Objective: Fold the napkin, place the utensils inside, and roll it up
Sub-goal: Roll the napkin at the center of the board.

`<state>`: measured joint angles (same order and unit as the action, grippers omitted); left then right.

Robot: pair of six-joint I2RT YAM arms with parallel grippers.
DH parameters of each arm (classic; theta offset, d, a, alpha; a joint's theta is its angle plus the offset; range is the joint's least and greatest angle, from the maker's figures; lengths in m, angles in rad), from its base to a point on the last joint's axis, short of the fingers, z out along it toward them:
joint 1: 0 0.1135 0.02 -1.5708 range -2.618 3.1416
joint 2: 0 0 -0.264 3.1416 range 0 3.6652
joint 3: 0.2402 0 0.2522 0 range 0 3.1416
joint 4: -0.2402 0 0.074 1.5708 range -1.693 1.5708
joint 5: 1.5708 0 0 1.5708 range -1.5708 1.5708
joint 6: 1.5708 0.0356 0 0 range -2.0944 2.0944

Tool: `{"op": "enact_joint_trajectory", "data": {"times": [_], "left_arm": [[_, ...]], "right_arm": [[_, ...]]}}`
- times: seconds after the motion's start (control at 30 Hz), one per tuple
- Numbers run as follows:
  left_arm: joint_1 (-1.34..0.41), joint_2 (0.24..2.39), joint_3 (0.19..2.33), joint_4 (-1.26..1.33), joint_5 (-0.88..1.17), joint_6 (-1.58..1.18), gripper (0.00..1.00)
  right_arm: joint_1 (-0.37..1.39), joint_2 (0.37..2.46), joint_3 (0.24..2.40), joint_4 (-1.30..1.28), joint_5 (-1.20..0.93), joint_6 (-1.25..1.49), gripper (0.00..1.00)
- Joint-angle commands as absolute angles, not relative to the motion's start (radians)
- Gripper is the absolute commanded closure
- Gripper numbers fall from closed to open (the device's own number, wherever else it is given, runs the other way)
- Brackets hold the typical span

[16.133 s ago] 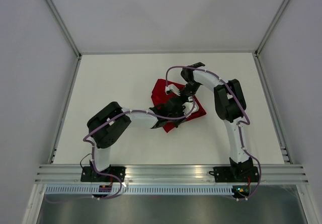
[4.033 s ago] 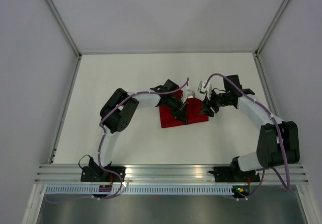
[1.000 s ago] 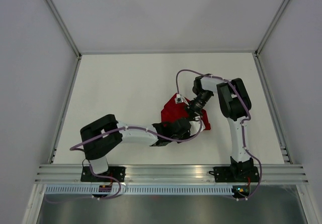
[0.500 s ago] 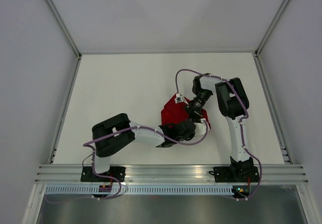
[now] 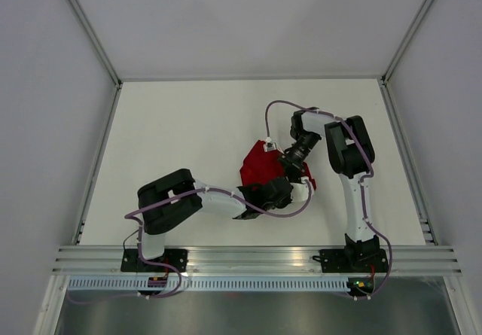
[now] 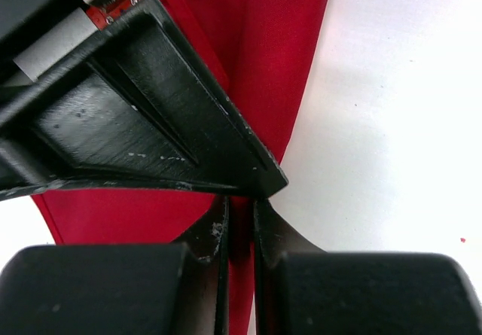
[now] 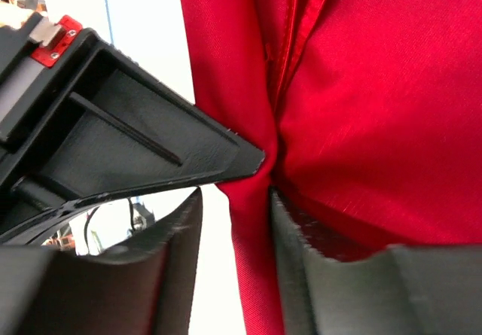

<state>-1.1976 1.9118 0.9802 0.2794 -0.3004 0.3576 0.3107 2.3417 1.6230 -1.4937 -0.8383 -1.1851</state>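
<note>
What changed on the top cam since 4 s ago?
The napkin went from a flat folded rectangle to a bunched, skewed shape. The left arm's elbow swung down toward the near edge, and the right arm pulled in from the far right. The left end effector pinches the cloth now, and the right end effector is open around it. Unchanged: the napkin's spot near the middle of the table.

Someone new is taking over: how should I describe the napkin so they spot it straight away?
Look at the white table from above. Just right of centre, where the two arms meet, lies the napkin, a loosely folded cloth. The left gripper pinches it, the right gripper is open around it, and it is the only bright red cloth there.
</note>
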Motion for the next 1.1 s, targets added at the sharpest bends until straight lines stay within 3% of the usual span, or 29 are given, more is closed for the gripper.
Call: {"op": "enact_joint_trajectory", "data": {"times": [0.0,0.3,0.47,0.7,0.87,1.07], "left_arm": [[-1.186,1.959,0.946,0.173,-0.124,0.347,0.98],[-1.151,1.957,0.942,0.146,-0.009,0.292,0.98],[-1.114,1.962,0.962,0.108,0.096,0.262,0.98],[-0.957,1.996,1.041,-0.023,0.363,0.18,0.98],[-0.853,2.048,1.124,-0.107,0.587,0.138,0.98],[-0.784,2.193,1.258,-0.233,0.808,0.088,0.98]], "right_arm": [[0.302,2.306,1.641,-1.42,-0.831,-1.232,0.49],[0.239,2.135,1.695,-1.437,-0.937,-1.155,0.43],[0.143,1.996,1.639,-1.121,-0.962,-0.919,0.43],[-0.024,1.732,1.341,-0.772,-0.931,-0.776,0.43],[-0.026,1.533,1.071,-0.536,-0.867,-0.828,0.4],[0.072,1.336,0.827,-0.431,-0.772,-0.907,0.35]]}}
